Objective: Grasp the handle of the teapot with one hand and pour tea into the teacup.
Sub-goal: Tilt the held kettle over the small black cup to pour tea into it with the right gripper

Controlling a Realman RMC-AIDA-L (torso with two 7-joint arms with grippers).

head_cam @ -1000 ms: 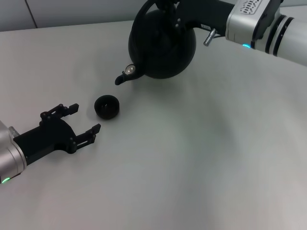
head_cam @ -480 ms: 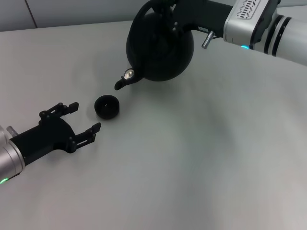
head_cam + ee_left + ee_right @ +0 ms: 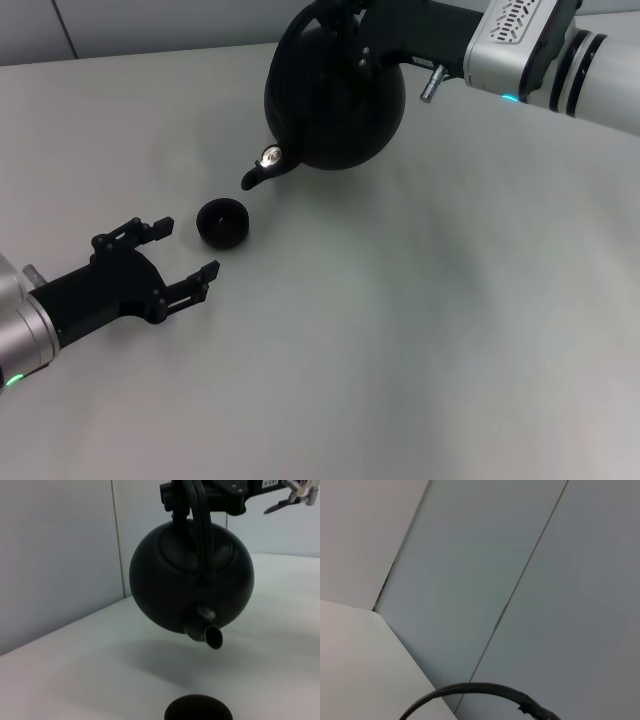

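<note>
Teapot [image 3: 335,100] hangs tilted, spout above teacup [image 3: 222,222]

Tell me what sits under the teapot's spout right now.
The teapot hangs from the right gripper. Below its spout stands the teacup. The cup's inside is too dark to read.

The teapot [image 3: 335,100] hangs behind the teacup [image 3: 222,222] (spout over it); left gripper [image 3: 170,262] lies before the teacup.
</note>
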